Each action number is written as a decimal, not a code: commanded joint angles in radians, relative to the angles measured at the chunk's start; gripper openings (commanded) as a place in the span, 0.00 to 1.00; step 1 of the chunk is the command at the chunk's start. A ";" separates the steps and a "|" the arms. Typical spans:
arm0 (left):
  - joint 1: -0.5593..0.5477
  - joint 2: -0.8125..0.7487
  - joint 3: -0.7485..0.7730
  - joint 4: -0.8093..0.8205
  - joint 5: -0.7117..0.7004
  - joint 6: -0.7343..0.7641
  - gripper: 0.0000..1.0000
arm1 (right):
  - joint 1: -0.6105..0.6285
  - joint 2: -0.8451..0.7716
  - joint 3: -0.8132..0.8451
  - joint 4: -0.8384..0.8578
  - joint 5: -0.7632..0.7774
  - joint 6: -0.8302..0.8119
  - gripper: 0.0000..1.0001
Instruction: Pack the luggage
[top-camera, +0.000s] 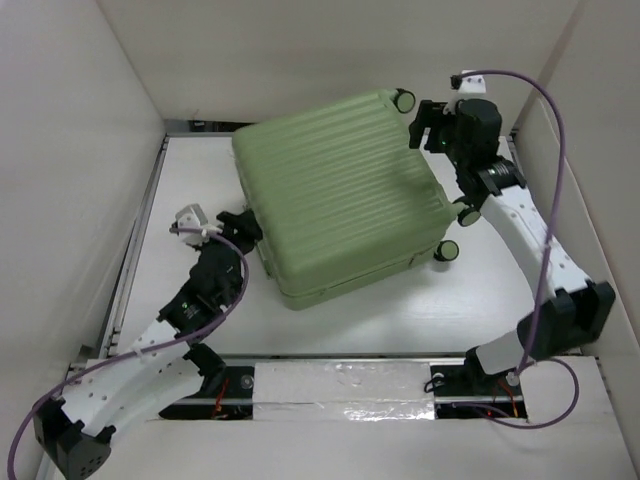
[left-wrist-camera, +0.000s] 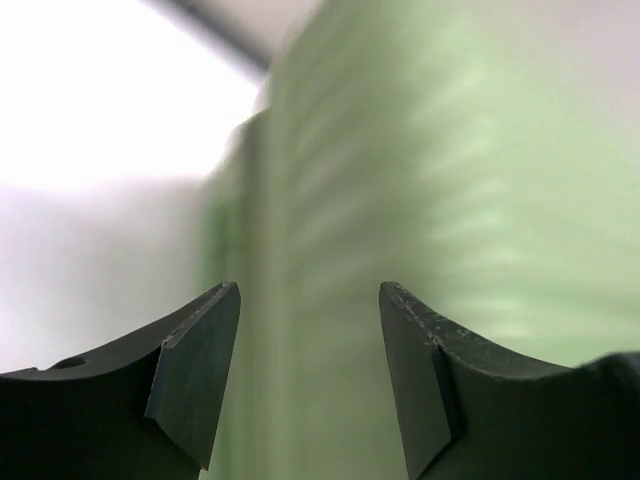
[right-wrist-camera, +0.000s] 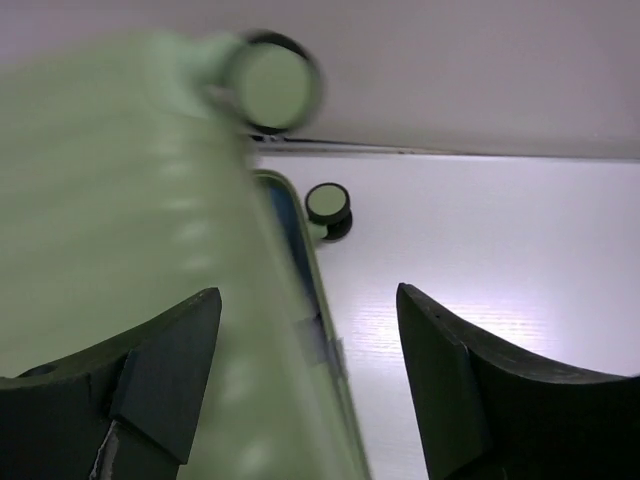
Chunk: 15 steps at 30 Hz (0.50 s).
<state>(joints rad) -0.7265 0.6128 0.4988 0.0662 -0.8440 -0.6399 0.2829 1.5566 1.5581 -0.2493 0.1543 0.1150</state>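
The luggage (top-camera: 340, 190), a light green ribbed hard-shell suitcase, lies flat at the middle of the white table with its lid partly raised. My left gripper (top-camera: 240, 225) is at its left edge with its jaws apart. In the left wrist view the gripper (left-wrist-camera: 310, 300) is open and the blurred green shell (left-wrist-camera: 420, 200) fills the background. My right gripper (top-camera: 425, 125) hovers by the far right corner, beside a wheel (top-camera: 403, 100). In the right wrist view that gripper (right-wrist-camera: 310, 305) is open. The blurred shell (right-wrist-camera: 110, 180) and a blue sliver of lining (right-wrist-camera: 290, 220) run between its fingers, ungripped.
White walls enclose the table on the left, back and right. Two wheels (right-wrist-camera: 275, 85) (right-wrist-camera: 328, 205) show beyond the right fingers, and others (top-camera: 447, 250) stick out on the suitcase's right side. A silver tape strip (top-camera: 340, 395) lines the near edge. Purple cables (top-camera: 545, 200) loop off both arms.
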 joint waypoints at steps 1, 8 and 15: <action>0.038 0.141 0.188 0.382 0.117 0.065 0.55 | -0.019 -0.107 -0.088 0.080 -0.071 0.067 0.79; 0.099 0.133 0.155 0.369 0.162 -0.084 0.46 | -0.091 -0.142 -0.124 0.057 -0.128 0.069 0.59; 0.367 0.249 0.305 0.394 0.301 -0.058 0.44 | -0.027 -0.456 -0.421 0.159 -0.099 0.172 0.00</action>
<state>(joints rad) -0.4473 0.7841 0.6754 0.3767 -0.6373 -0.6941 0.2203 1.2587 1.2091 -0.1993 0.0414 0.2329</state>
